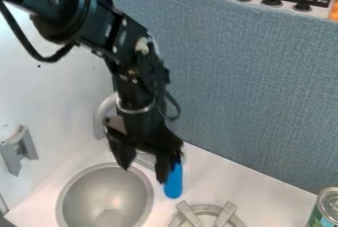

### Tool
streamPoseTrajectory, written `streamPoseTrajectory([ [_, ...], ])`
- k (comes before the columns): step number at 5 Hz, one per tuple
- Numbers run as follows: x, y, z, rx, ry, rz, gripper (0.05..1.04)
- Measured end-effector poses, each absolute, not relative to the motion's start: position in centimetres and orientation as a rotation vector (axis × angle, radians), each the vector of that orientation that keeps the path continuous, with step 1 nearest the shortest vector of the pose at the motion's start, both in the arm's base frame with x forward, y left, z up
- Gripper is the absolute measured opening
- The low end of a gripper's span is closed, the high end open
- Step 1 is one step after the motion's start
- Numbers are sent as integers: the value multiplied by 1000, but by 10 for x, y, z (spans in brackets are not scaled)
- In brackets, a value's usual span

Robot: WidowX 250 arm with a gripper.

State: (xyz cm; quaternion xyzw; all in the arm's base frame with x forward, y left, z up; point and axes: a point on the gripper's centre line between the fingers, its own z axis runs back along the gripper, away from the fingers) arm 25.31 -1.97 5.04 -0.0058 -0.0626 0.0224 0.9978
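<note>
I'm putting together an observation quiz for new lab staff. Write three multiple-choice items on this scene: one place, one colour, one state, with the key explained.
1. Where is the tin can?
A) Against the left wall
B) In the lower right corner of the view
C) On top of the stove

2. What colour is the rounded object next to the end effector?
A) Blue
B) Red
C) Yellow

3. How do the end effector's fingers stand?
A) Pressed together
B) Closed around the can
C) Apart

Key:
1. B: the can's metal lid shows at the lower right edge.
2. A: its visible surface is plain blue.
3. C: a gap shows between the two fingertips.
</note>
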Motion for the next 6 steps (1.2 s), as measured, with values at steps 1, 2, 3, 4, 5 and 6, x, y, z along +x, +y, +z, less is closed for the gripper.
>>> streamPoseTrajectory([
  [1,270,0,41,2,-129,33,1001],
  [2,288,6,31,5,-146,-12,1001],
  [3,303,6,19,3,-164,-40,1001],
  [4,318,4,3,-10,-182,-63,1001],
  [5,332,3,-9,-17,-200,-70,1001],
  [6,345,1,-17,-33,-207,-78,1001],
])
